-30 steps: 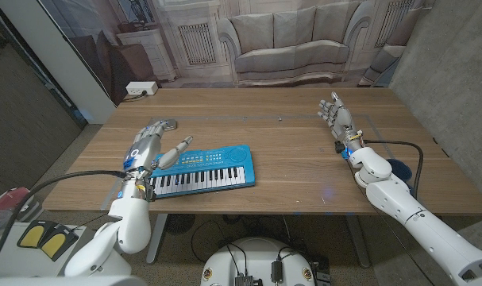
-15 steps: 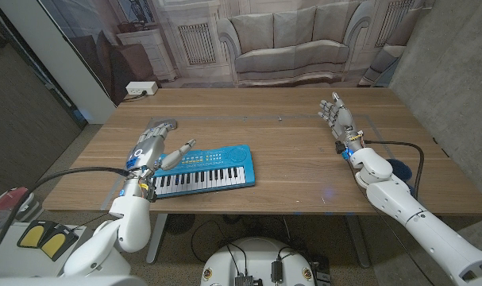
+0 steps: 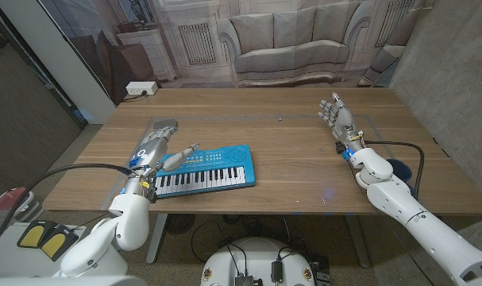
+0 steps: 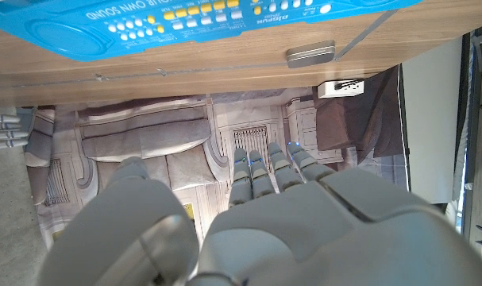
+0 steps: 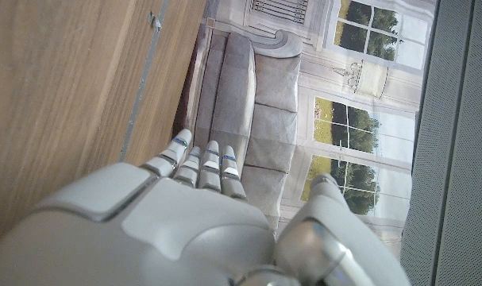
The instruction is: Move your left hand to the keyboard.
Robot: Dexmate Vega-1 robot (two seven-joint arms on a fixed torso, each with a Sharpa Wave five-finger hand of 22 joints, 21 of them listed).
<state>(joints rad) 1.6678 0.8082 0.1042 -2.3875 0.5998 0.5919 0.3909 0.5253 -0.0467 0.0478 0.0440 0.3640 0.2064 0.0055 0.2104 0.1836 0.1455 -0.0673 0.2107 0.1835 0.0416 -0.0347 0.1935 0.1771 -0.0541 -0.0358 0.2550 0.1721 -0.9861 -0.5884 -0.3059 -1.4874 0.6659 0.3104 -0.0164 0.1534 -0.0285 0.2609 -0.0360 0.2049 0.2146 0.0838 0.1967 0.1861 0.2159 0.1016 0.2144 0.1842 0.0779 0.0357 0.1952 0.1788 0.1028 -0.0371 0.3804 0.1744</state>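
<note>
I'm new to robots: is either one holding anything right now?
No. The left robot hand is beside the blue keyboard, fingers apart; the right robot hand is open too.

Even, soft indoor light; the table shows a faint sheen and weak shadows. Wrist views blur the near hands; head view bends slightly at its edges.

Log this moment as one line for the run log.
left hand: open, thumb over blue keyboard left end | right hand: open, far right of table, holding nothing

place: lab or studio | cues: printed living-room backdrop, wooden table, grey partition wall
</note>
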